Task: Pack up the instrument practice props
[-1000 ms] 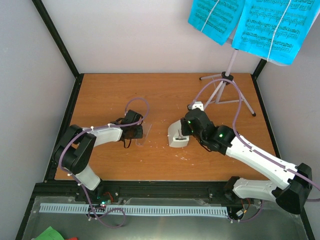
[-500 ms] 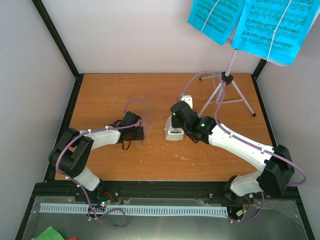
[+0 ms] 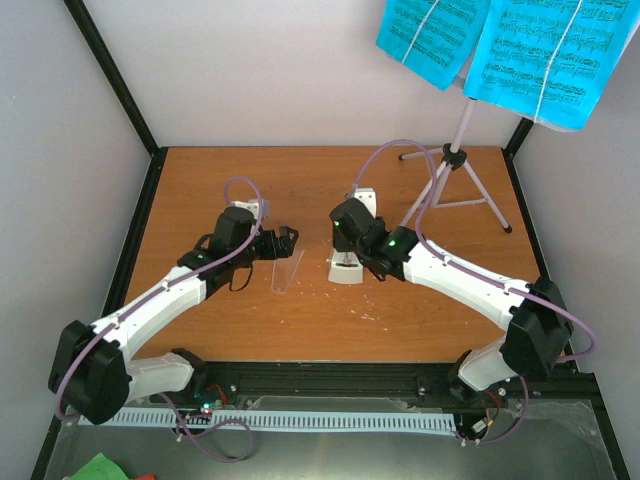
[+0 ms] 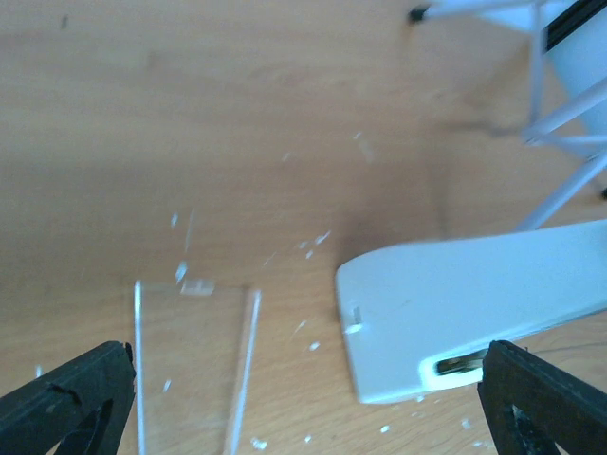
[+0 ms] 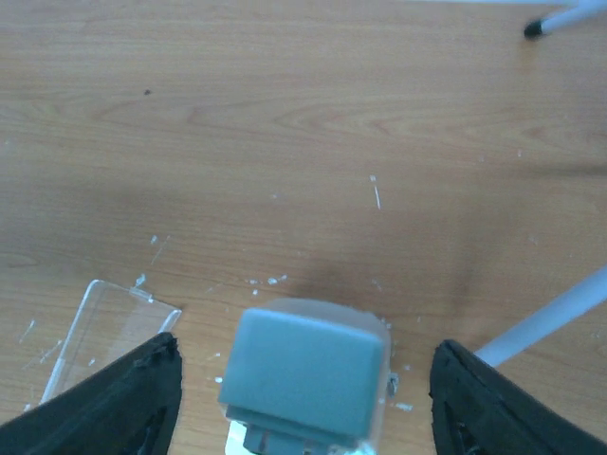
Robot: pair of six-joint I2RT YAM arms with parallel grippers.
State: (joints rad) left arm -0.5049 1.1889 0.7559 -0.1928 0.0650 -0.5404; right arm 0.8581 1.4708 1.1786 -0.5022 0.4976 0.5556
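Observation:
The white metronome (image 3: 346, 274) stands on the table, and its clear cover (image 3: 286, 271) lies flat just left of it. My left gripper (image 3: 283, 243) is open above the cover's far end and holds nothing. In the left wrist view the cover (image 4: 190, 370) and the metronome (image 4: 474, 313) lie between and beyond the fingers of the gripper (image 4: 303, 417). My right gripper (image 5: 313, 408) is open around the metronome's top (image 5: 303, 374), with a gap on each side. The lilac music stand (image 3: 452, 175) stands at the back right and carries cyan sheet-music pages (image 3: 545, 55).
The stand's tripod legs (image 3: 478, 205) spread over the back right of the table, close behind my right arm. One leg (image 5: 550, 322) passes just right of my right gripper. Black frame posts (image 3: 110, 70) rise at the table's back corners.
My left gripper has opened, let go of the clear cover and risen. My right arm has moved the metronome left, and its jaws have spread off it.

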